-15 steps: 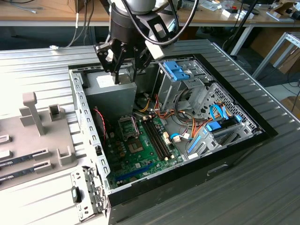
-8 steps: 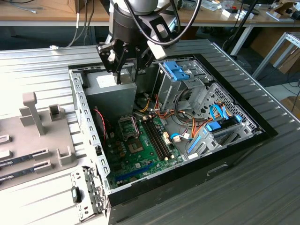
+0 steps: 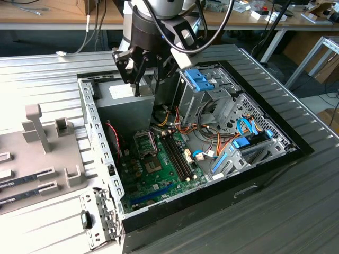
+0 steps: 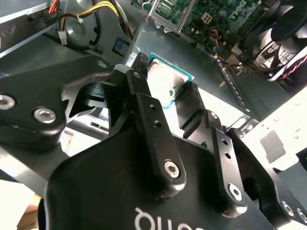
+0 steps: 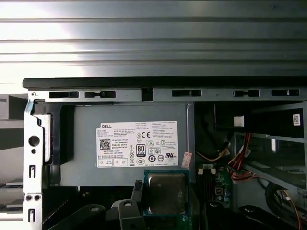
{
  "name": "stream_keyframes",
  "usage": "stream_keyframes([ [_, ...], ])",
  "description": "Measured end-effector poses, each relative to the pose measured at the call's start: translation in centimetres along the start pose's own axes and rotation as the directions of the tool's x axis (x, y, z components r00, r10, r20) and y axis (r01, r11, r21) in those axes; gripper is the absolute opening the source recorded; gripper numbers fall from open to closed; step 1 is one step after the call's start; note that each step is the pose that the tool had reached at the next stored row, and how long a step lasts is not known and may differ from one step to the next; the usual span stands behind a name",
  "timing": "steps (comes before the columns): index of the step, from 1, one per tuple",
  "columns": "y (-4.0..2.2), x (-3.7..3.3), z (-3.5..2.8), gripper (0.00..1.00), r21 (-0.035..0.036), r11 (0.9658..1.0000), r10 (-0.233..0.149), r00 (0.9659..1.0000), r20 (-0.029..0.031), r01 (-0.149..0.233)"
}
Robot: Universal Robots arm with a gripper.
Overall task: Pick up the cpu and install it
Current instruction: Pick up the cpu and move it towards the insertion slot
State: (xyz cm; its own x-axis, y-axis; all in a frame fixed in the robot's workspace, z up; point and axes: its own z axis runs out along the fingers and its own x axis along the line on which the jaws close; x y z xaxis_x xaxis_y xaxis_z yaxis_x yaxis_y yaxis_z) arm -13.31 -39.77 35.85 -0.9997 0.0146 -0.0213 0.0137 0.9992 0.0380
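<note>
The cpu (image 4: 162, 79) is a small square chip with a silver-grey top and a thin green rim, and my gripper (image 4: 165, 80) is shut on its edges. In the first wrist view the cpu (image 5: 166, 193) hangs in front of the labelled grey power supply (image 5: 129, 143), with one black finger (image 5: 136, 190) against its side. In the exterior view my gripper (image 3: 136, 85) is above the power supply (image 3: 124, 106) at the back of the open computer case (image 3: 100, 137). The socket (image 3: 145, 144) on the green motherboard (image 3: 159, 172) lies lower, nearer the case's front, with its frame raised.
Dark memory sticks (image 3: 176, 153) stand beside the socket. A metal drive cage with blue clips (image 3: 204, 84) and bundled coloured cables (image 3: 212, 143) occupy the exterior view's right of the case. A grey fixture with upright holders (image 3: 39, 132) sits outside, at the exterior view's left.
</note>
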Motion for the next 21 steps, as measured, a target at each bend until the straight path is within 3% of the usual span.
stream_keyframes([
  [21,-1.51,-0.86,0.23,0.47,0.0001,1.0000,0.000,1.0000,0.0000,0.000],
])
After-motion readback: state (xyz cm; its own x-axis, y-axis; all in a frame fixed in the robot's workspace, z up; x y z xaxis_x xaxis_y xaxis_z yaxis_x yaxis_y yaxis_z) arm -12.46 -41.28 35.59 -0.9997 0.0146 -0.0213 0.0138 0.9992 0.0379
